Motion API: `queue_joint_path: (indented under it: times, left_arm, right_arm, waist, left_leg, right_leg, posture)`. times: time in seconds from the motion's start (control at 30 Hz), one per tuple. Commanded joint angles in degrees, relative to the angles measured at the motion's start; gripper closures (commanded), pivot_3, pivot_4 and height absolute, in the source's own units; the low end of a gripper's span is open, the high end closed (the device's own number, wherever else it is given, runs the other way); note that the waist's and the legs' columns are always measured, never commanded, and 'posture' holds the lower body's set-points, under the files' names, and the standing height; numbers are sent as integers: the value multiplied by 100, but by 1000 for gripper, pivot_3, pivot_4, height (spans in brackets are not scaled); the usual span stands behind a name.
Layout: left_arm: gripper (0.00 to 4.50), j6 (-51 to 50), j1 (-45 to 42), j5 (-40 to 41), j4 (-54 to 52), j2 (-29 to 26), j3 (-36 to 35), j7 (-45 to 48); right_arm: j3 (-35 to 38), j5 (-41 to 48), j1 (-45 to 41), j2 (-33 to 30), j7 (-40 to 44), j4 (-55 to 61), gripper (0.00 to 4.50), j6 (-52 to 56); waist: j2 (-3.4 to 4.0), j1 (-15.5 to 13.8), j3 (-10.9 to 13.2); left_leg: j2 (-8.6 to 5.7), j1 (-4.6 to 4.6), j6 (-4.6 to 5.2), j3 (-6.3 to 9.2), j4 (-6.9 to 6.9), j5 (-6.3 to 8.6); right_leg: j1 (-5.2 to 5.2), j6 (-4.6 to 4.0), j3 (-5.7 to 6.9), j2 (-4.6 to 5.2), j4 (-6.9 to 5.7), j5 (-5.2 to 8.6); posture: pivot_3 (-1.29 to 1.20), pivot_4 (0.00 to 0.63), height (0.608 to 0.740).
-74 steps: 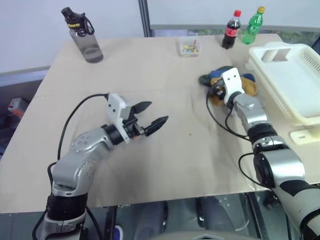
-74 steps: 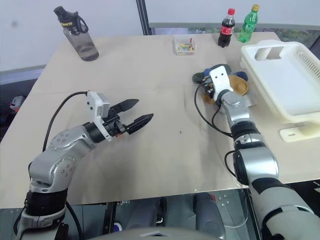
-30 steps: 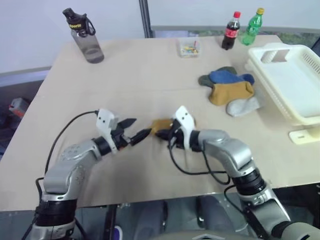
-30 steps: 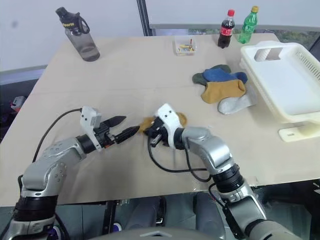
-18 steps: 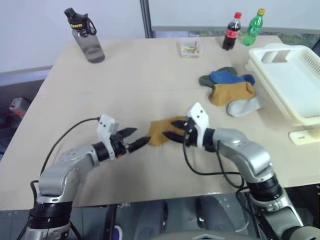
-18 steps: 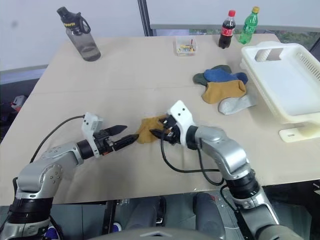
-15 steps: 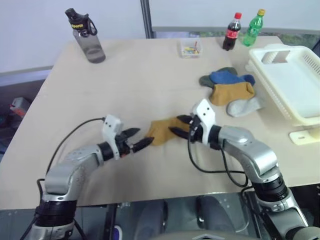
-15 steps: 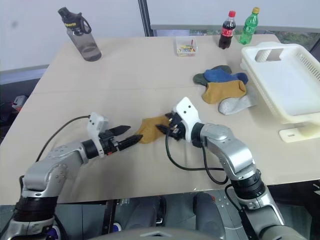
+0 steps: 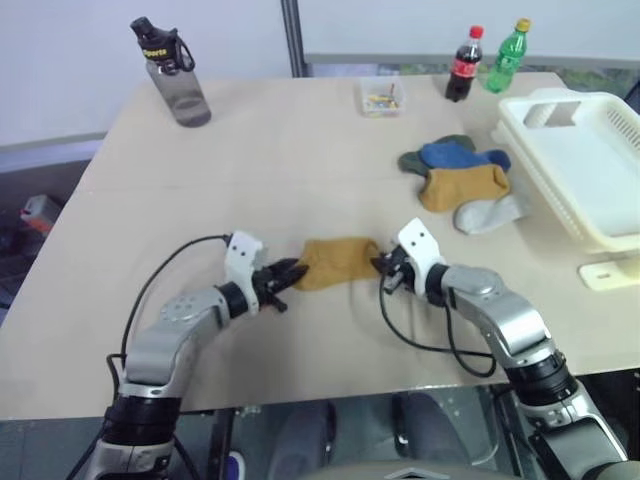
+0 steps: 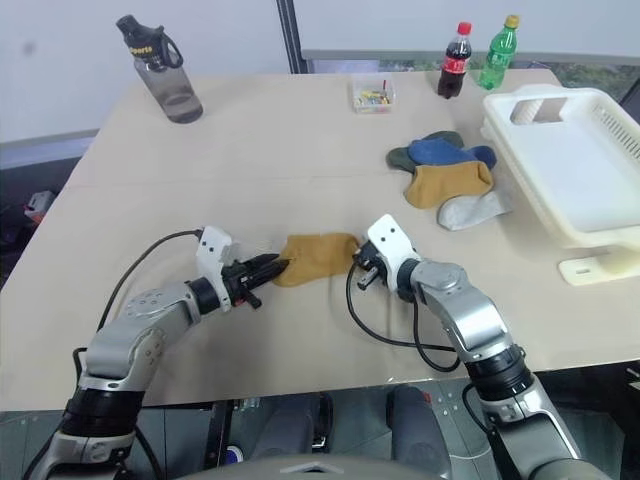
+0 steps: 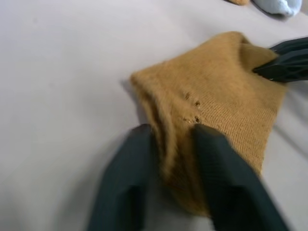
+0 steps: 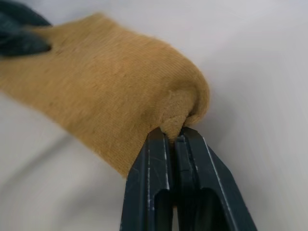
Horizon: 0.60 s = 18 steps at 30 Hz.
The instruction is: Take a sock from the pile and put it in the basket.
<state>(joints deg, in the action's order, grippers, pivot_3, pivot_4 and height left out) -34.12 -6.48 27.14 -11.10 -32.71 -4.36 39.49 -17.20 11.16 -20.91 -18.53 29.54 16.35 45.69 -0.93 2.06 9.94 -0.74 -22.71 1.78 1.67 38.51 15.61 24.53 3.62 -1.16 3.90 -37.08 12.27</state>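
Although a mustard sock (image 9: 338,262) lay apart from the pile (image 9: 462,180) on the desk (image 9: 300,150), we judged the task about half done: the left tool (image 9: 285,275) and right tool (image 9: 383,272) each pinched one end, and the basket (image 9: 585,170) was still empty.

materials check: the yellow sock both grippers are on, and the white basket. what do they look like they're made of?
Mustard sock: soft knit fabric, matte; fine ribbed weave and small pulled holes show, and it bunches where the left gripper and right gripper pinch it. Fibre type unclear.

Basket: likely moulded plastic, cream-white and smooth, with slotted walls and a cut-out handle.
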Motion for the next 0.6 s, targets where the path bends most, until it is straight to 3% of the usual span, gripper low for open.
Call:
queue_joint_path:
  times: [0.03,0.17,0.27,0.3,0.37,0.4,0.6]
  left_arm:
    - [4470,177,110,1,117,-236,-153,351]
    - [4470,221,-78,43,322,-244,-119,540]
    - [3509,-132,-140,458,246,-257,-137,893]
    - [2981,-133,-139,451,233,-278,-140,909]
    - [2250,-76,-124,368,226,-393,-130,994]
    - [1810,-62,-120,344,216,-465,-103,1085]
    - [1810,-28,-293,-101,309,-487,382,950]
  right_arm:
    - [-145,-137,25,-110,-107,493,4500,157]
    - [-86,-220,159,-121,-268,591,4500,137]
    - [5,-279,211,-160,-369,693,3429,53]
    - [29,-284,236,-211,-372,829,2841,35]
    - [164,-236,327,-298,-367,1185,2088,-8]
    - [266,-142,412,-377,-293,1419,2038,14]
    - [882,189,1129,-1074,255,2413,2038,-451]
  waist:
    - [1,5,1]
    - [0,-15,0]
    - [0,-21,0]
    - [0,-19,0]
    - [0,-20,1]
    - [0,-21,1]
    - [0,-74,1]
  left_leg:
    - [0,0,0,0,0,0]
    - [-2,0,1,3,2,-1]
    - [-2,0,1,6,2,-1]
    - [-2,-2,1,4,2,-1]
    - [-2,-4,1,5,2,-1]
    - [-2,-4,1,6,2,-1]
    - [-1,-3,2,11,3,0]
  right_leg:
    - [1,0,0,0,-1,0]
    - [-1,0,4,-1,-3,0]
    - [-2,0,6,-2,-2,0]
    - [-2,0,6,-1,-1,0]
    - [-1,0,6,0,1,0]
    - [-1,0,6,0,1,0]
    - [-8,1,11,0,4,1]
  posture:
    - [0,150,740]
    - [0,150,740]
    - [0,150,740]
    - [0,150,740]
    - [0,150,740]
    - [0,150,740]
    - [0,150,740]
